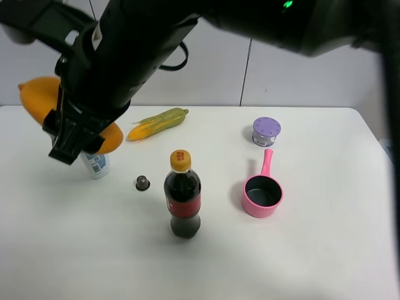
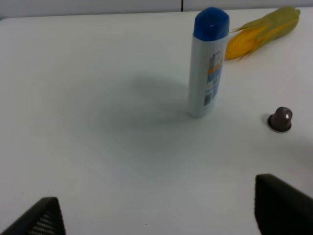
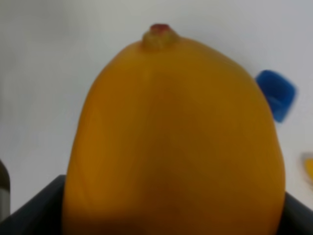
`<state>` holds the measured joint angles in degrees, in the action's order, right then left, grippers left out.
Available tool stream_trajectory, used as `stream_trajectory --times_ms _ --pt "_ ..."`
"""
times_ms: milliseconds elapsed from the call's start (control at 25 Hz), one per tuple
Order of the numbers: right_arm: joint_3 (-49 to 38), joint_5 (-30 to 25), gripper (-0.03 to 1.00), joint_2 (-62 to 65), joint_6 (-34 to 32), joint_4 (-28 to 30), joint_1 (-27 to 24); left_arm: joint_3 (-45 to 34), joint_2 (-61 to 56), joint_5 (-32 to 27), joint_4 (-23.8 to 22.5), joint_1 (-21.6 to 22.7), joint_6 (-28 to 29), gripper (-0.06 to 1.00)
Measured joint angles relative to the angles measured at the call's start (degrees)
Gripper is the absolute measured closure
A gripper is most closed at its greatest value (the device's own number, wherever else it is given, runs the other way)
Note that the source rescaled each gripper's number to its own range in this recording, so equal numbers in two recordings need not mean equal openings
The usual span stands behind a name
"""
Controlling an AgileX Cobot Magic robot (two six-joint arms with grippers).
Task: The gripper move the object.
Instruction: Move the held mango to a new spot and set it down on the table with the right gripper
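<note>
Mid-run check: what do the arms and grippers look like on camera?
Right arm: thick, black, with a looped black cable and a green light. Right gripper: black, blocky. Left gripper: dark fingers, one ribbed.

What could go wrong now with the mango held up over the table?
The smooth, rounded mango bulges past the right gripper, so it could slip out. The upright blue-capped bottle stands close under that gripper; lowering here might topple it toward the small capsule nearby.
</note>
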<state>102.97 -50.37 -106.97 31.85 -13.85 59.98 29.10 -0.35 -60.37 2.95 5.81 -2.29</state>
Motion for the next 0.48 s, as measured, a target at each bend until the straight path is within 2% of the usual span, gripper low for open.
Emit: stream_trajectory --times_ms 120,480 --pt "0.0 0.41 0.96 -4.39 1.45 0.05 1.36 0.0 0.0 0.0 0.0 0.0 0.0 -0.06" --pt "0.0 6.45 0.96 -16.57 1.8 0.24 2.32 0.0 0.0 0.0 0.0 0.0 0.0 -0.06"
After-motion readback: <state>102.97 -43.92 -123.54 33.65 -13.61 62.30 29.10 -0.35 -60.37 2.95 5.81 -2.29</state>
